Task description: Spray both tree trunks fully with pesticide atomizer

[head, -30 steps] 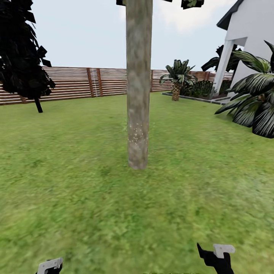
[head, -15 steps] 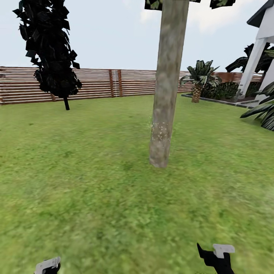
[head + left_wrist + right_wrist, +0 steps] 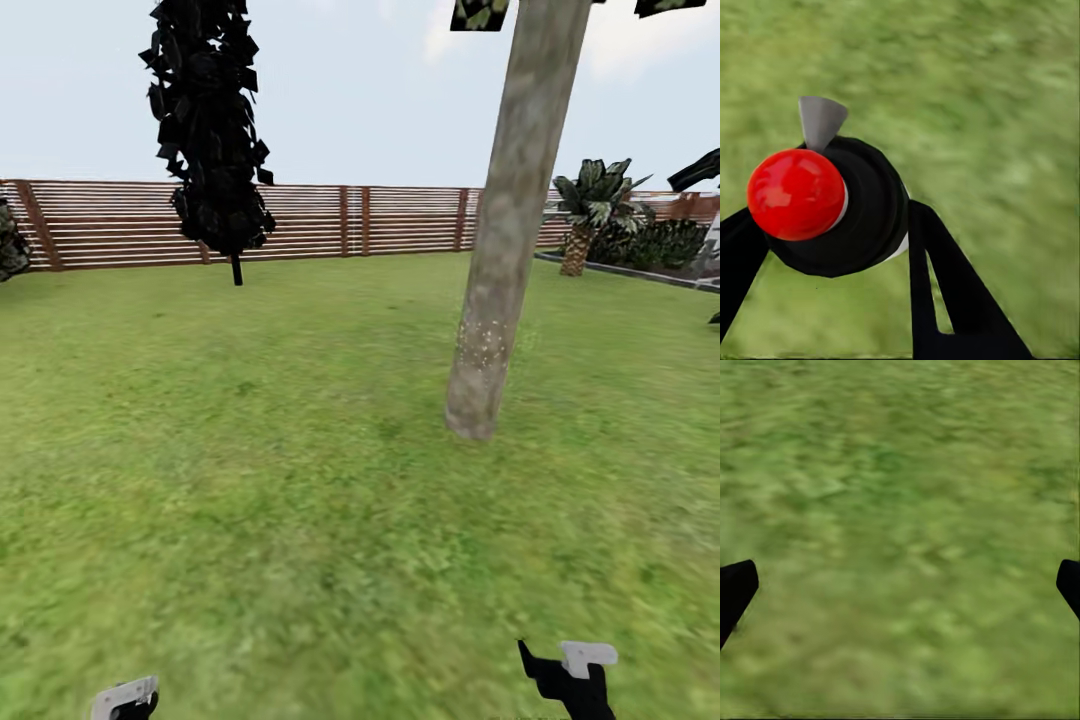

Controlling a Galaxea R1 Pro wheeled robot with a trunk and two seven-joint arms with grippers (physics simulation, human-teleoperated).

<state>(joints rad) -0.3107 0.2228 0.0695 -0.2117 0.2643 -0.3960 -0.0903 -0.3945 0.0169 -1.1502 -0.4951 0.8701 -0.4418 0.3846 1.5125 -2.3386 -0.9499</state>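
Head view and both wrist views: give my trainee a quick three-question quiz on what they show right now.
1. True or false: white pesticide specks dot the lower part of the tree trunk.
2. What does the left gripper hold?
A. a black atomizer with a red cap
B. a branch
C. nothing
3. Fill in: the right gripper hangs open over bare ____.

Key:
1. True
2. A, the atomizer
3. grass
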